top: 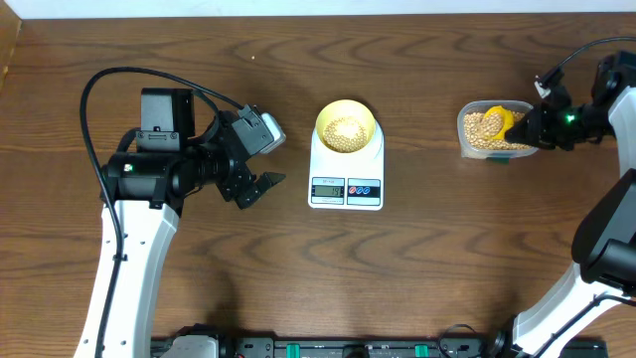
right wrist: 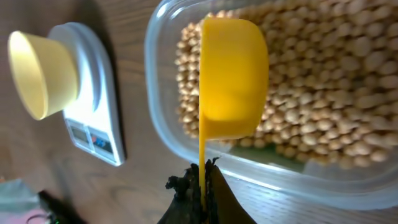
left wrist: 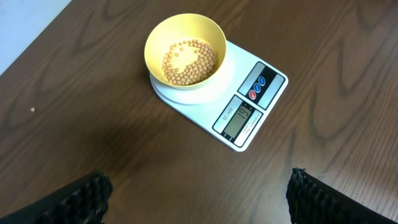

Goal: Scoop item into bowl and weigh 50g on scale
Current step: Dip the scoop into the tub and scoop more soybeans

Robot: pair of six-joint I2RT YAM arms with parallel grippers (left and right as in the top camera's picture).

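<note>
Overhead view: a white scale [top: 346, 171] sits mid-table. The pale yellow bowl [top: 370, 117] stands on the scale's far end and holds a shallow layer of beans [top: 345, 133]. At the right, a clear tub [top: 465, 142] holds many more beans. The right gripper [top: 537, 127] is clamped on the handle of a yellow scoop [top: 497, 119] that lies over the tub. The left gripper [top: 266, 157] hovers left of the scale, spread wide and holding nothing.

Left wrist view: the beans barely cover the bowl's floor. The scale's display [left wrist: 239, 118] is too small to read. Both black fingertips [left wrist: 81, 199] stand far apart above bare table.

Right wrist view: the scoop [right wrist: 233, 74] is turned on edge just above the tub's beans [right wrist: 323, 74], pinched by its thin handle. Whether it carries a load cannot be told.

Risks: the pinched handle may twist and tip the scoop. Beans could then roll off onto the table during the carry left to the bowl. A full scoop tipped in at once may overshoot the target weight. Bumping the bowl's rim could shift it on the platform and disturb the reading.
</note>
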